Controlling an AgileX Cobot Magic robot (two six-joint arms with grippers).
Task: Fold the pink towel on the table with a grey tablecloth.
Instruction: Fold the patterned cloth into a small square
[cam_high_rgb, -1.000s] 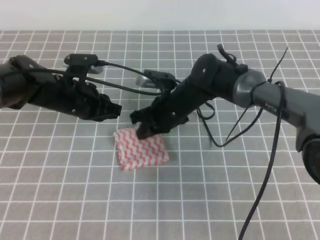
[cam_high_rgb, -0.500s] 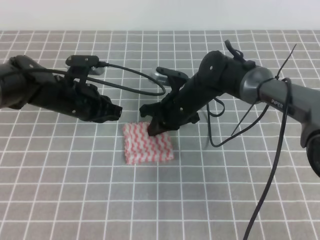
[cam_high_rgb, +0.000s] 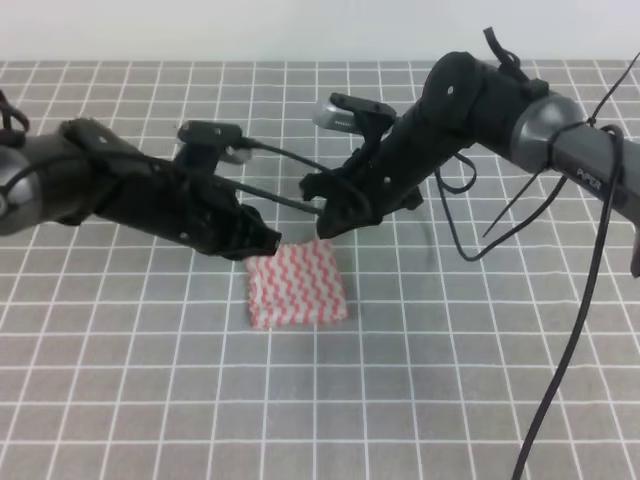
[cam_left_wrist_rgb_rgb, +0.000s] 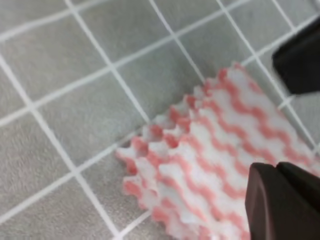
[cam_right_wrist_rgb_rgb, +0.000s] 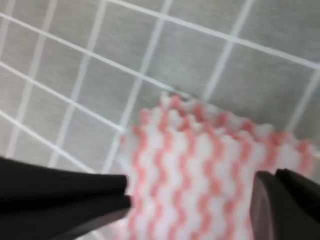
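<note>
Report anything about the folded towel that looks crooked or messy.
The pink towel lies as a compact folded square, slightly rotated against the white grid of the grey tablecloth. In the left wrist view its stacked serrated edges do not line up exactly. No damage is visible.

Colour-wise it's pretty simple: the pink towel (cam_high_rgb: 297, 286) has pink-red and white wavy zigzag stripes, same look up close in both wrist views, right down to the serrated edge. The table with a grey tablecloth (cam_high_rgb: 420, 400) is plain grey with a thin white grid of squares all over. Both arms are black, and the right one has a grey metallic joint.
</note>
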